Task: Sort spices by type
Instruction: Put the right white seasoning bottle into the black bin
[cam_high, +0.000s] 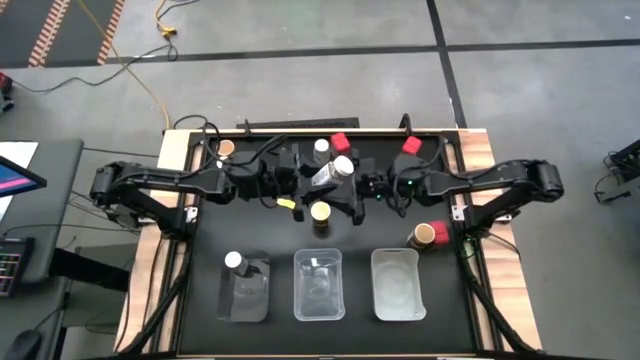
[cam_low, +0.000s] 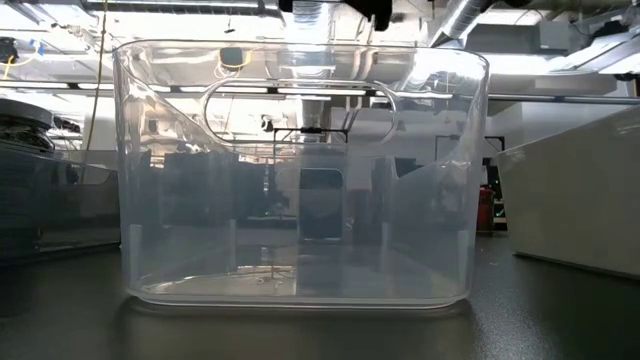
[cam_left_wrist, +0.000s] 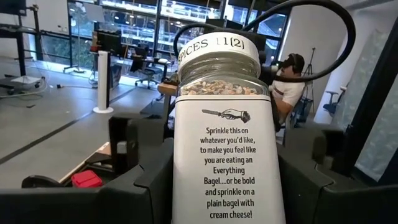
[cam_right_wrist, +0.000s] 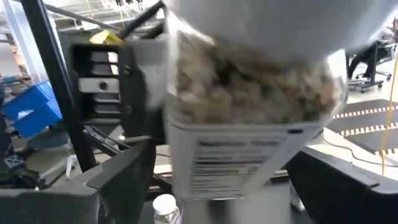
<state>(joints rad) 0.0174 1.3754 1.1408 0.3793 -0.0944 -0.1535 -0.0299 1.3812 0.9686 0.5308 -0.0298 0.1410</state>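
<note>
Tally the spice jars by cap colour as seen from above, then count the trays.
White caps: 3
Red caps: 3
Tan lids: 2
Yellow lid: 1
Clear trays: 3
Total: 9 jars, 3 trays

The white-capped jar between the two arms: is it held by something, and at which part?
The left gripper holds the white-capped jar by its labelled body, jaws closed on it. The right gripper has open jaws around the same jar.
</note>
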